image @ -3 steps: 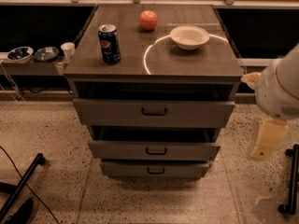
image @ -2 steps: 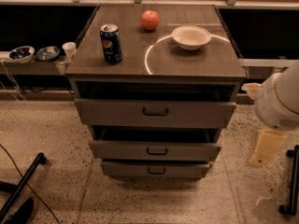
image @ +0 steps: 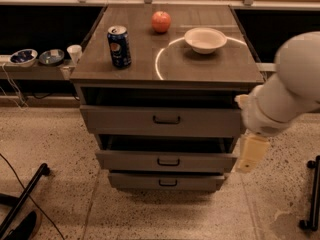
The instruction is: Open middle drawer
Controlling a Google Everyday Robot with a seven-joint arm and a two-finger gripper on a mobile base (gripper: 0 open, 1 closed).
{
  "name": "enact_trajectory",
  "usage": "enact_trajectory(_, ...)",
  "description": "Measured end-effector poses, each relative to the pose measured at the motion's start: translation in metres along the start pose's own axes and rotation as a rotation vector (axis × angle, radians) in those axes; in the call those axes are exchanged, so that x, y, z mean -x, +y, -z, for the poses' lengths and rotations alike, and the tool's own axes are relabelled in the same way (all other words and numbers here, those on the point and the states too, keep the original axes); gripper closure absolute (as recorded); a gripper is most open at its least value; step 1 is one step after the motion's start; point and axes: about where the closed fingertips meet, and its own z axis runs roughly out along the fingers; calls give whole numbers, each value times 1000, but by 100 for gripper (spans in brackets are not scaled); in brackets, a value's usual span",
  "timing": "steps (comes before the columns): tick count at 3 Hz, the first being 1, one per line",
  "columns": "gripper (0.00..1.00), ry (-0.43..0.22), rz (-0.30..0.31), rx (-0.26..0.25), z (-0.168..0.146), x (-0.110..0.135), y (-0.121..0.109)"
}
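The gripper [image: 251, 154] hangs nearest, just beside the right end of the middle drawer [image: 130, 160], level with its front. It is open. The drawer's black handle [image: 168, 161] lies to the left of the gripper, its bar horizontal, so the reach should go sideways to the centre. Above the drawer, farther back, stand a can [image: 119, 46], an apple [image: 161, 21] and a bowl [image: 205, 39].

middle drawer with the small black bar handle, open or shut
Partly open: the grey-brown wooden middle drawer shows a dark gap above its pulled-out front. The gripper hangs by its right end.
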Motion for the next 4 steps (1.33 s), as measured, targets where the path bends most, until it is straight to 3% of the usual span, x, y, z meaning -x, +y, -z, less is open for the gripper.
enact_trajectory(1,0,-8,8,60,-71,15,-10)
enact_trajectory(2,0,-10,0,152,-160,26,-24)
enact_trajectory(3,0,-17,3,148,-161,29,-25)
enact_trajectory(4,0,11,-11,122,-188,9,-27)
